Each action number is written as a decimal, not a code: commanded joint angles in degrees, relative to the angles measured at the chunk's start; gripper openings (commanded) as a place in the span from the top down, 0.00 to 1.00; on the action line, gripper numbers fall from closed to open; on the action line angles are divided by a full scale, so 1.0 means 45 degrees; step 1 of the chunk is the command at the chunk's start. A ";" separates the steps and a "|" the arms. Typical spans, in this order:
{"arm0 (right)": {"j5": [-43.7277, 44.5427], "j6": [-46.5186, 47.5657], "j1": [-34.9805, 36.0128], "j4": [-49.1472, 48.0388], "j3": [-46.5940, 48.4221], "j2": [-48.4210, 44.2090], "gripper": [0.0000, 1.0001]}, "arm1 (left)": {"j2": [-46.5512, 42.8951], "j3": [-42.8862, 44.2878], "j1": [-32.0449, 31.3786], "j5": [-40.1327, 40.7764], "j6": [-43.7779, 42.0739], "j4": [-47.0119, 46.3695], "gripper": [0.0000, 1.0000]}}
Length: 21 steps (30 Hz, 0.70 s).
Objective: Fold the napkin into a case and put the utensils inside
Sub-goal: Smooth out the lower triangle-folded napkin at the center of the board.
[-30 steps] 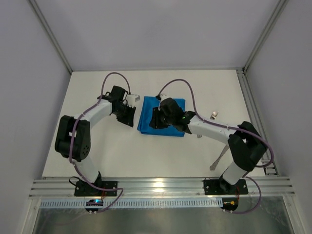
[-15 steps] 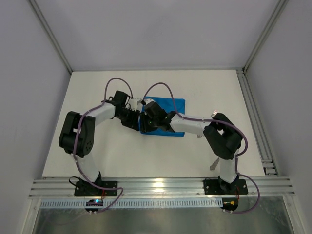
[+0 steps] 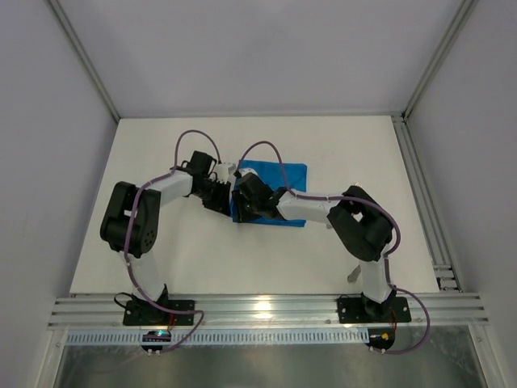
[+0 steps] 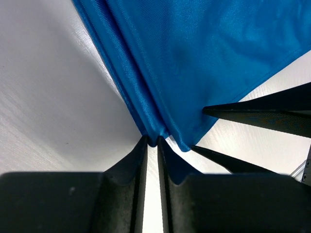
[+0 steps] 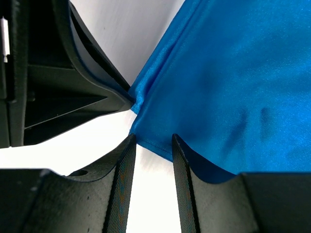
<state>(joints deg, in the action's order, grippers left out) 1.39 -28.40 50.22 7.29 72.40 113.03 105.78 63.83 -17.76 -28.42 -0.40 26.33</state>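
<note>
Two tools meet at one corner of the napkin, tip nearly against tip. The left tool is clenched to a narrow slit, and the doubled hem appears nipped between its tips. The right tool is released, its jaws standing apart astride the same corner, with cloth lying against one finger. From the left tool, the folded edge runs straight ahead and away, and the body of the cloth spreads to the side where the right tool's fingers enter. From the right tool, the cloth fans ahead and to the opposite side. Both arms are equally near this corner, so a further fold, if that is the coming move, would probably carry the gripped edge across the cloth toward its far side. The napkin lies flat on the counter in a partly folded state, not yet a narrow case. Of the utensils, only a few parts show behind the right tool, beside that arm. No brand, label or writing is legible.
</note>
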 commanded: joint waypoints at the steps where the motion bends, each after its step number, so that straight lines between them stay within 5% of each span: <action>1: 0.0141 -0.0211 0.0091 -0.0545 0.0454 0.0116 0.60 | 0.0341 0.0229 -0.0018 -0.0128 -0.0008 -0.0187 0.87; 11: -0.0132 -0.0544 0.0149 -0.0702 0.0629 0.0467 0.61 | 0.0693 0.0405 -0.0018 -0.0148 0.0383 0.0048 1.00; 21: -0.0054 -0.0856 0.0208 -0.0565 0.0942 0.0936 0.89 | 0.0752 0.0346 -0.0018 -0.0304 0.0305 0.0204 1.00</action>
<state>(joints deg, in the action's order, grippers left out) 0.73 -31.18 50.65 6.02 74.70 116.36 107.63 65.25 -17.76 -30.11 1.30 26.52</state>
